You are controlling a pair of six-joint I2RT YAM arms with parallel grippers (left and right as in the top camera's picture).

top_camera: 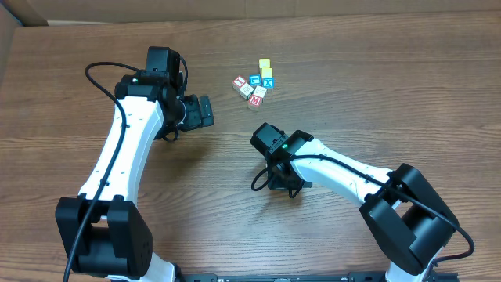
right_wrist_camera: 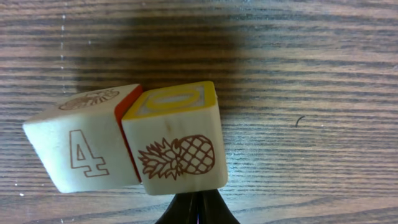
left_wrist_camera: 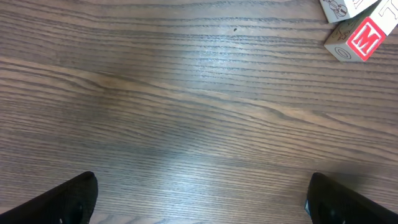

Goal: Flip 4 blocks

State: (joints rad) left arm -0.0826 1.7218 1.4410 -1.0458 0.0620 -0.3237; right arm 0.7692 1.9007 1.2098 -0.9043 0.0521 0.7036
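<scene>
"Blocks (top_camera: 254, 83) sit bunched near the far edge of the tabletop (top_camera: 376, 86), about halfway along."
"Right gripper (right_wrist_camera: 194, 213) is pinched shut on nothing, tip right at the pineapple block (right_wrist_camera: 177, 149), which touches the 4 block (right_wrist_camera: 81, 152)."
"So a poke may just slide both along, I reckon, flipping neither."
"And the left gripper (left_wrist_camera: 200, 198) gapes empty, M block (left_wrist_camera: 362, 38) ahead; coming in wide, it might scatter the bunch."

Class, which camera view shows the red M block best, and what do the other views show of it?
The left wrist view: the M block lies large near the top right corner, its letter easy to read. Overhead it is tiny and the letter barely legible. The right wrist view does not show it.
</scene>
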